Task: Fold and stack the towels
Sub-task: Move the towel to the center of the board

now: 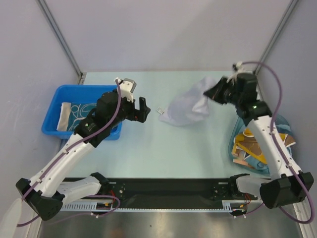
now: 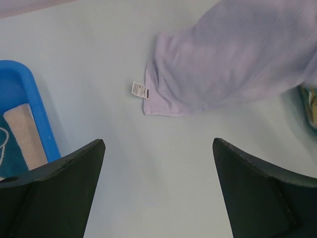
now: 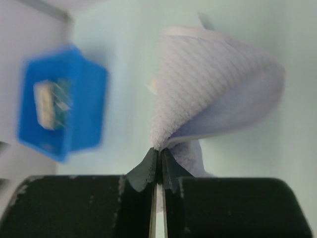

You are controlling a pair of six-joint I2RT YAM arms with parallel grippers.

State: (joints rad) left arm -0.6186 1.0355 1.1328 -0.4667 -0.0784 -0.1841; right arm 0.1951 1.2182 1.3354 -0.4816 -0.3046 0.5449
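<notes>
A pale lavender towel (image 1: pixel 187 108) lies rumpled on the table right of centre, with one corner lifted. My right gripper (image 1: pixel 212 92) is shut on that lifted corner; in the right wrist view the fingertips (image 3: pixel 159 151) pinch the towel (image 3: pixel 213 84), which drapes away from them. My left gripper (image 1: pixel 141 110) hovers open to the left of the towel, holding nothing. From the left wrist, the towel (image 2: pixel 233 64) and its white tag (image 2: pixel 140 90) lie ahead of the open gripper (image 2: pixel 157 143). A folded teal towel (image 1: pixel 74 111) lies in the blue bin (image 1: pixel 52 106).
The blue bin (image 2: pixel 37 114) stands at the table's left, just behind my left arm. At the right edge a clear basket (image 1: pixel 234 141) holds a heap of brown, orange and light blue towels (image 1: pixel 250 146), partly hidden by my right arm. Walls close off the table's back and sides.
</notes>
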